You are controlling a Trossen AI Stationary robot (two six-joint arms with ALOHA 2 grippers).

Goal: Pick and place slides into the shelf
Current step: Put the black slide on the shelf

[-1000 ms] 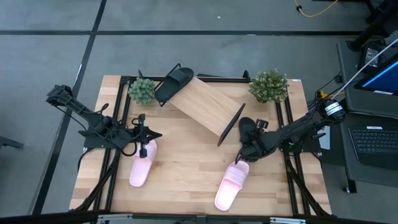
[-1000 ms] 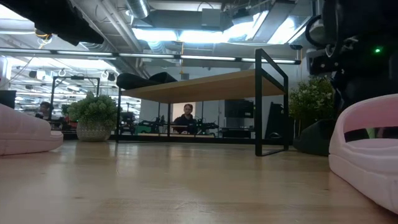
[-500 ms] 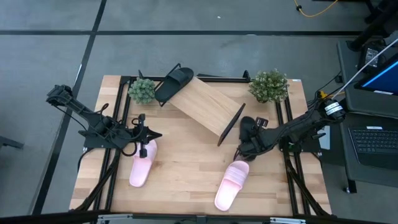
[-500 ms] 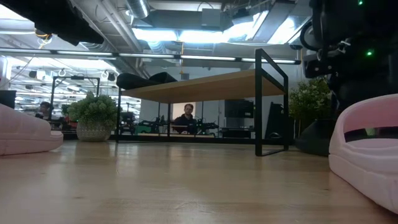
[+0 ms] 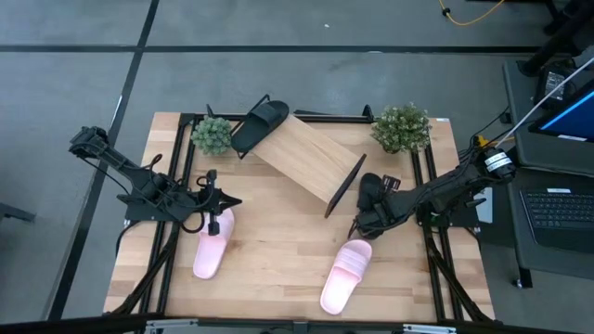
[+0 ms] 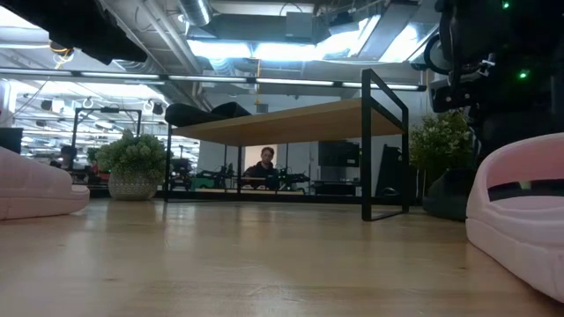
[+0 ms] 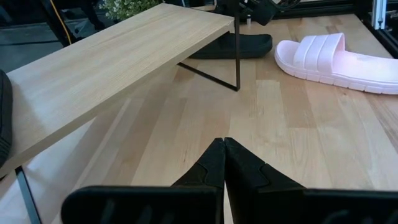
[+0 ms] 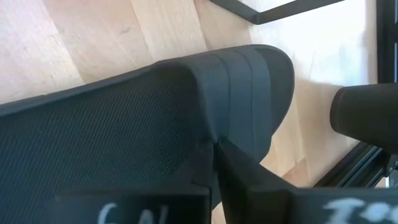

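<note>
Since the earlier frames, the right gripper (image 5: 365, 220), right of centre in the overhead view, has drawn its fingers together and now pinches the strap of the black slide (image 5: 369, 193) lying just right of the shelf (image 5: 306, 158), whose wooden board runs diagonally from upper centre toward the middle. One black slide (image 5: 260, 121) already rests on the shelf's upper-left end, so the held one must travel up and left. The left gripper (image 5: 223, 201), fingers pressed together and empty, hangs at centre left above one pink slide (image 5: 212, 246); the other pink slide (image 5: 345, 276) lies lower right.
</note>
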